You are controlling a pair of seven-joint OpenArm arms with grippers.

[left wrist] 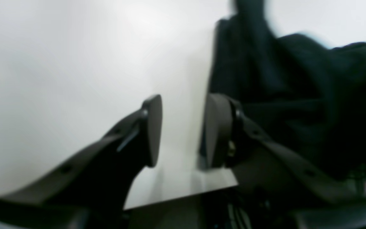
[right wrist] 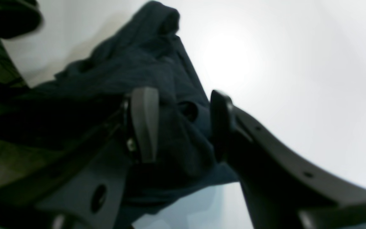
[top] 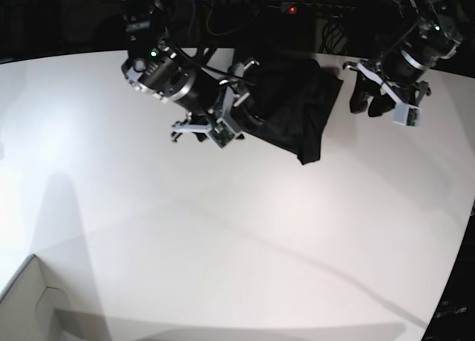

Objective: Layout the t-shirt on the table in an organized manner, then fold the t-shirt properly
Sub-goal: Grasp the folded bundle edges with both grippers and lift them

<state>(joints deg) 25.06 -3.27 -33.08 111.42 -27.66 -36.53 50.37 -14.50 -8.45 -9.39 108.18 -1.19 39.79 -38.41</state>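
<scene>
T-shirt (top: 293, 107) lies bunched at the far edge of the table (top: 223, 237). My right gripper (right wrist: 179, 124) stands parted over its folds, gripping nothing; my left gripper (left wrist: 183, 130) gapes empty just beside its hem. I should pinch single edges and draw outward.

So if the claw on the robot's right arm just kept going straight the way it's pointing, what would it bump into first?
Most likely the t-shirt. In the right wrist view the right gripper stands open with dark bunched cloth directly between and ahead of its fingers. Blur makes the depth uncertain.
</scene>
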